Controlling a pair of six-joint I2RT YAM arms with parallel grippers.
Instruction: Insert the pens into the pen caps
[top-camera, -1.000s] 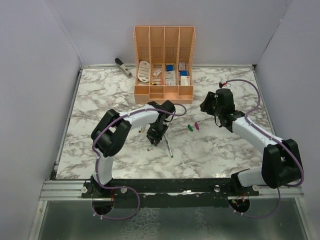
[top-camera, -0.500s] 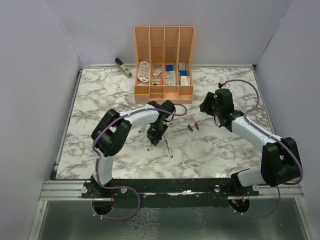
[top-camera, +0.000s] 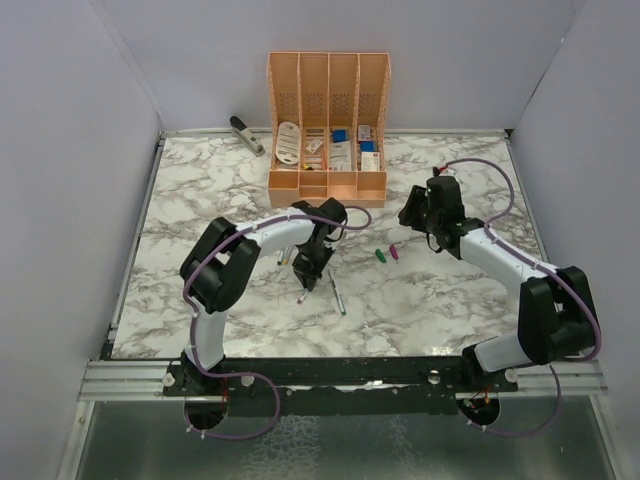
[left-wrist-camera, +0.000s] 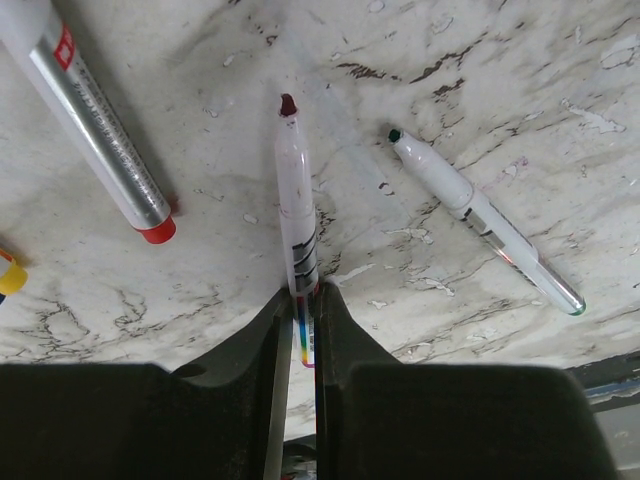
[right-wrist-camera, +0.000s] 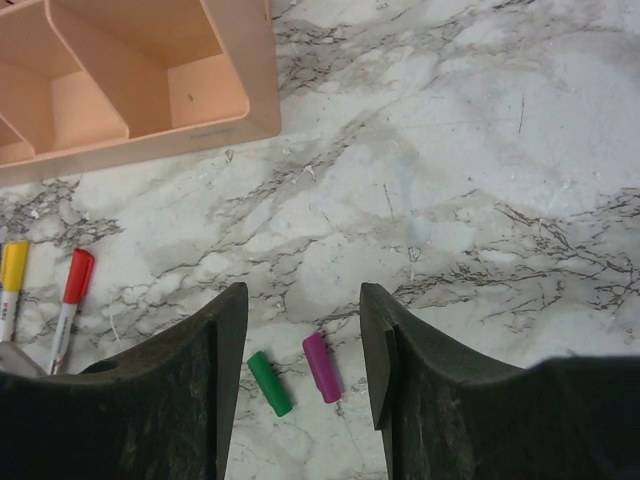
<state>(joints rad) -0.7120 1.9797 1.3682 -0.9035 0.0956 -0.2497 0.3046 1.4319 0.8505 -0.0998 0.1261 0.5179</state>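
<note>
In the left wrist view my left gripper (left-wrist-camera: 303, 298) is shut on the tail of a silver-grey pen (left-wrist-camera: 297, 210) whose dark purplish tip points away, low over the marble. A second uncapped pen (left-wrist-camera: 480, 222), green-tipped, lies to its right. From above, the left gripper (top-camera: 308, 276) sits mid-table. My right gripper (right-wrist-camera: 303, 300) stands open above a green cap (right-wrist-camera: 270, 383) and a purple cap (right-wrist-camera: 322, 367), both lying loose on the table and touching nothing. The same caps lie in the top view, the green cap (top-camera: 380, 256) beside the purple cap (top-camera: 393, 251).
A red-capped pen (left-wrist-camera: 100, 130) and a yellow cap end (left-wrist-camera: 8, 272) lie left of the held pen. The peach desk organiser (top-camera: 327, 130) stands at the back centre, with a grey stapler (top-camera: 246, 134) to its left. Grey walls enclose the marble table (top-camera: 200, 190).
The left jaws have closed onto the pen's tail. The right arm has shifted slightly, its gripper still open.
</note>
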